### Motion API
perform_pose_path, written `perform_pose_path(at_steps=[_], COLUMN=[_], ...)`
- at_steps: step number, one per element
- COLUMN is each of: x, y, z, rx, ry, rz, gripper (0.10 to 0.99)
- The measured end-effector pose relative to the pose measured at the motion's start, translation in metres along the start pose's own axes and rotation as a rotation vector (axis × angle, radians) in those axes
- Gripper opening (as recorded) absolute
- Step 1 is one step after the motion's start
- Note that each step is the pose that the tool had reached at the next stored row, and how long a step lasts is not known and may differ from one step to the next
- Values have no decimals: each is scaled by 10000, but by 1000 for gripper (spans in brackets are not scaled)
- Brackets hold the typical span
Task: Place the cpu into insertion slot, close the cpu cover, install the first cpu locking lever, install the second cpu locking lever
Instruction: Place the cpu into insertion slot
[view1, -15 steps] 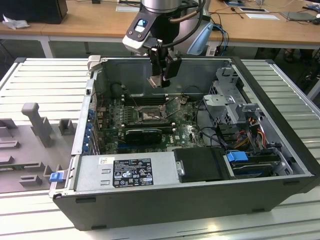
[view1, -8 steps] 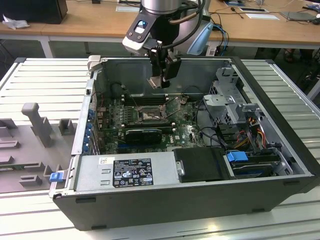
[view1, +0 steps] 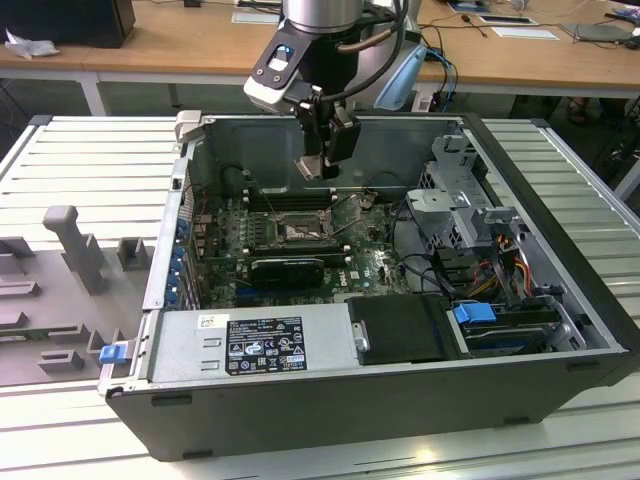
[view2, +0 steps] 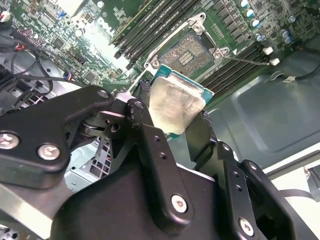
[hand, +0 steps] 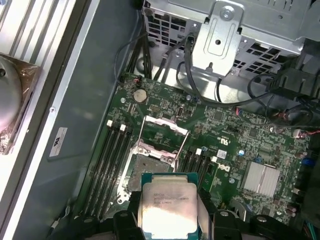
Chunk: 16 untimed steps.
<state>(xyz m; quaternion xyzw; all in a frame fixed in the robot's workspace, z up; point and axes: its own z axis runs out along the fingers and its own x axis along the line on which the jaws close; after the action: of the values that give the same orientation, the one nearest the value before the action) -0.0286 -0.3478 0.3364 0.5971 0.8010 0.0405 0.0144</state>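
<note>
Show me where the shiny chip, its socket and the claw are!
cpu (hand: 167, 207), first wrist view: middle of its silver face.
insertion slot (view2: 187, 50), second wrist view: its dark centre.
claw (view1: 322, 168), exterior view: between its fingertips, shut on the cpu.

Open PC case (view1: 400, 410) centre frame on slatted table (view1: 90, 160), green motherboard (view1: 375, 262) inside. Power supply (view1: 200, 345) along near wall, blue latch (view1: 113, 352) lower left, grey fixture (view1: 65, 235) left, wooden desk (view1: 180, 40) across top.
</note>
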Motion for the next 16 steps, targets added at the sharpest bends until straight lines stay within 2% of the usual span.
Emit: perform_pose_path(at_steps=[5,7,12,13,16], x=[-2,0,7,6,5], y=[-5,-9,-14,-18,-23], z=[61,112,207,253,313], rx=[-24,-34,-45,-57,-68], ry=[-82,-110,-148,-183,-222], rz=[989,1327,1783,2219,2696], gripper=[525,525,525,525,525])
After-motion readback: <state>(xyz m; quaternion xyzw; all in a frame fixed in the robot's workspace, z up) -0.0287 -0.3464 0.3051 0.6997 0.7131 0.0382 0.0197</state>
